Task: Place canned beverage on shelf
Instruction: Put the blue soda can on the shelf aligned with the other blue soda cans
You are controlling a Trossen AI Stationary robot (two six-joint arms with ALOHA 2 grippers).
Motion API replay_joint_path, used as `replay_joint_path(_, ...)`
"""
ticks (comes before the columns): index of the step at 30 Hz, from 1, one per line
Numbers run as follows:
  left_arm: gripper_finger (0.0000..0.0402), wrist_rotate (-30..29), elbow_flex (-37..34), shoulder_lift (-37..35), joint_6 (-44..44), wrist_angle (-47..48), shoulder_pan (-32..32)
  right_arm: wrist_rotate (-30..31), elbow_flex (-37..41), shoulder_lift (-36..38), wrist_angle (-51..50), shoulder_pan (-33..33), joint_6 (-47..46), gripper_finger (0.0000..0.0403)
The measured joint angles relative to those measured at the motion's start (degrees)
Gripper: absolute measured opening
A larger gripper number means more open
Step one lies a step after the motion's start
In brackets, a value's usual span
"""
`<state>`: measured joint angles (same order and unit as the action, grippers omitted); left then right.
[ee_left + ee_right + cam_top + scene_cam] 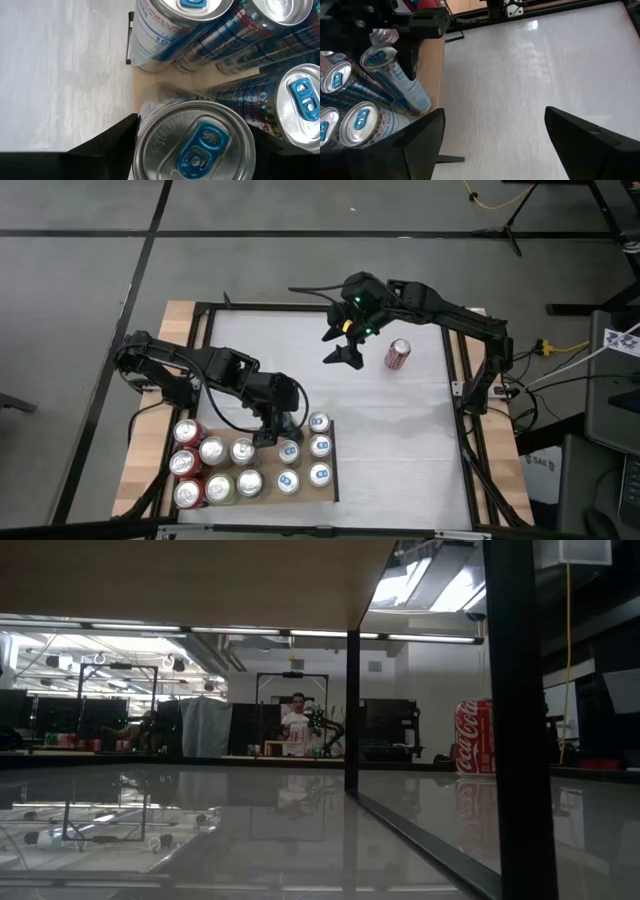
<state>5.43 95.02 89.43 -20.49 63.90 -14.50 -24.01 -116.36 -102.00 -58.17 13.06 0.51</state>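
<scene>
- Far left of the white bench (pixel 380 430): flat light-brown wood-grain shelf (pixel 328 485) already loaded with upright cans — red-sided ones (pixel 187 431) at the outer side, silver-topped ones with blue tabs (pixel 320 446) toward the middle.
- Left claw (pixel 277 426) down over the shelf's back edge, narrowed onto a tall silver blue-tab can (pixel 195 142); dark fingers (pixel 107 140) flanking both sides of that can in the left wrist view, so gripped rather than released, base apparently one place in from the shelf's corner.
- Judged stage: this can at the point of being set down, not yet let go.
- Mid-bench, further right: right claw (pixel 347 346) hovering above bare white surface, spread wide, nothing between its fingers (pixel 420 137).
- Just beside it: one red canned beverage (pixel 398 354) standing on the bench, well apart from the shelf, untouched.
- Remaining, by the look of it: release of the blue-tab can, then pickup and transfer of the red one.
</scene>
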Motion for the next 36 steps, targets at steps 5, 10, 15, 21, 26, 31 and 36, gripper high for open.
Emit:
replay_joint_path(5, 0.0250, 0.0, 0.0, 0.0, 0.0, -0.1, 0.0, 0.0, 0.0, 0.0, -0.8, 0.0, 0.0, 0.0331)
replay_joint_path(10, 0.0250, 0.0, 0.0, 0.0, 0.0, -0.1, 0.0, 0.0, 0.0, 0.0, -0.8, 0.0, 0.0, 0.0331)
replay_joint_path(15, 0.0250, 0.0, 0.0, 0.0, 0.0, 0.2, 0.0, 0.0, 0.0, 0.0, -0.8, 0.0, 0.0, 0.0331)
replay_joint_path(21, 0.0250, 0.0, 0.0, 0.0, 0.0, 1.5, 0.0, 0.0, 0.0, 0.0, -0.8, 0.0, 0.0, 0.0331)
replay_joint_path(26, 0.0250, 0.0, 0.0, 0.0, 0.0, 1.4, 0.0, 0.0, 0.0, 0.0, -0.7, 0.0, 0.0, 0.0331)
replay_joint_path(31, 0.0250, 0.1, 0.0, 0.0, 0.0, 1.4, 0.0, 0.0, 0.0, 0.0, -0.7, 0.0, 0.0, 0.0331)
replay_joint_path(36, 0.0251, 0.1, 0.0, 0.0, 0.0, 1.4, 0.0, 0.0, 0.0, 0.0, -0.7, 0.0, 0.0, 0.0331)
